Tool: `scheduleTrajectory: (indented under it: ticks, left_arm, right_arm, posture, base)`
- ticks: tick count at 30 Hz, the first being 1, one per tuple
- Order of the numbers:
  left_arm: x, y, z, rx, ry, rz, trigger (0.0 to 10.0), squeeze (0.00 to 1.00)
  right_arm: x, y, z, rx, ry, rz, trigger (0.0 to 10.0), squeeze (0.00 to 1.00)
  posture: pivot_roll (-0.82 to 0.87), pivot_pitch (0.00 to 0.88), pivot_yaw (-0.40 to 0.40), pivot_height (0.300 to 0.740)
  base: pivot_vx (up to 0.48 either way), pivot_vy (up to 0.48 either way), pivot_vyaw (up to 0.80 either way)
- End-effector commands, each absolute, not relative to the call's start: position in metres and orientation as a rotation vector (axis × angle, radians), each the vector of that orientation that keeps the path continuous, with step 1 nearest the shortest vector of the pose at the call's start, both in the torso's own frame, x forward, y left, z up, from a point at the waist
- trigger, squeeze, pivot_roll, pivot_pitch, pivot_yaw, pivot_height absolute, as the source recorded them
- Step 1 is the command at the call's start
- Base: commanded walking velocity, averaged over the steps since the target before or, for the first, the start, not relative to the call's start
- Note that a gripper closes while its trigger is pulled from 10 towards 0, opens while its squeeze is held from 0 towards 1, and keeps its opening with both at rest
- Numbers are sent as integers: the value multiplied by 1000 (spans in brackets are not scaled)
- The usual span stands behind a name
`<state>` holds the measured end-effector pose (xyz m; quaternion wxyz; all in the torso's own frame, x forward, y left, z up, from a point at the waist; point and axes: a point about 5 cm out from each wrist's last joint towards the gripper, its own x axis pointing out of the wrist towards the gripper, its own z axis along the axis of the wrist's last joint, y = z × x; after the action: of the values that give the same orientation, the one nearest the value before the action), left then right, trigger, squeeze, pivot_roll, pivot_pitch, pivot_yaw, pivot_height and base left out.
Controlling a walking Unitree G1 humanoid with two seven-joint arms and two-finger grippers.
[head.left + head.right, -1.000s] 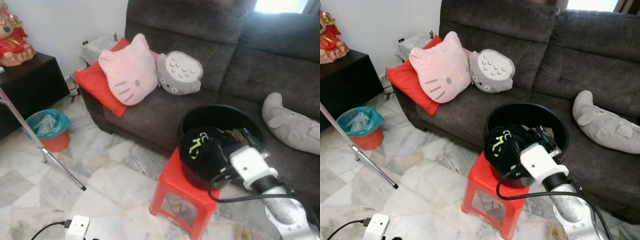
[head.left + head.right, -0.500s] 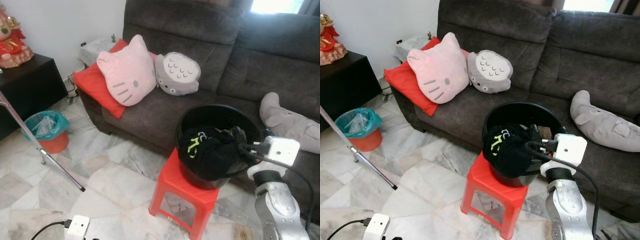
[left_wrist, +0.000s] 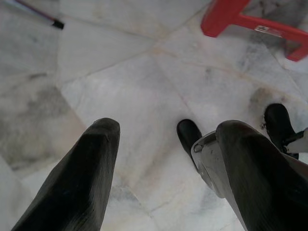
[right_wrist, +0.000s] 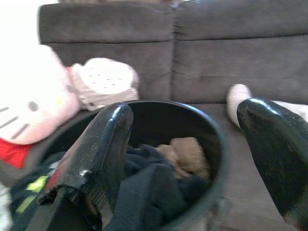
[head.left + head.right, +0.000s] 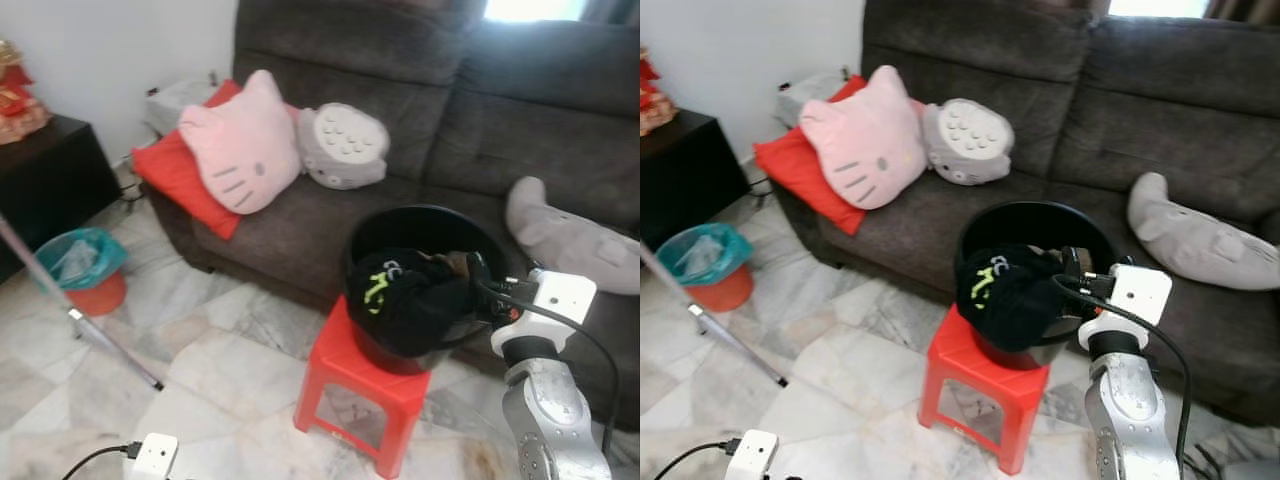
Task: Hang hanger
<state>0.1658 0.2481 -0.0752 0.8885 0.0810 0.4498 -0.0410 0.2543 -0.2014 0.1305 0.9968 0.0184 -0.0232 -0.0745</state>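
Over the last second the robot's right arm swings from lying across the round black plastic tub [image 5: 1035, 225] to standing at its right-hand rim, so the right hand [image 5: 1072, 272] now points level towards the sofa. The whole head view also slides a little, which reads as the head moving and not the furniture. Judged from this, the task is at an early stage: the arm seems to be drawing away from the laundry, and nothing has been picked up.

In the right wrist view the right hand's two black fingers [image 4: 98, 144] stand wide apart with nothing between them, framing the tub and the crumpled black garment with neon-green print [image 5: 1005, 290] heaped inside, with a brownish piece of cloth [image 4: 186, 156] behind it. The tub sits on the small red plastic stool [image 5: 980, 385] in front of the dark grey fabric sofa [image 5: 1160, 120].

No hanger can be made out anywhere; if one lies in the tub, the clothes cover it. No rail to hang it on can be identified either. The left hand [image 3: 163, 159] hangs idle over the marble floor [image 3: 134, 86], fingers spread and empty. Both head views are slightly blurred.
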Motion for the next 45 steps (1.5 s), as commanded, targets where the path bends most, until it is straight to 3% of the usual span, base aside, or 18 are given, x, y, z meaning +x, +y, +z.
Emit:
scheduleTrajectory:
  ticks: [1,16,31,37,45]
  left_arm:
    - [162,250,-76,176,940,-89,10000,0]
    - [163,250,-76,180,934,-88,10000,0]
    - [165,249,-75,194,926,-93,10000,0]
    - [165,249,-75,193,927,-90,10000,0]
    - [164,249,-75,187,929,-82,10000,0]
  right_arm:
    - [257,-201,131,35,-45,-152,10000,0]
    - [260,-195,130,12,-35,-121,10000,0]
    - [263,-192,130,4,-36,-98,10000,0]
    - [264,-191,131,10,-33,-91,10000,0]
    - [264,-191,132,4,-44,-90,10000,0]
  posture:
    - [-253,0,-10,740]
    - [-248,0,-13,740]
    - [-246,0,-13,740]
    - [-245,0,-15,740]
    - [-245,0,-16,740]
  base:
    - [0,0,-775]
    - [0,-69,-775]
    - [0,-37,-58]
    - [0,-380,-673]
    - [0,0,-483]
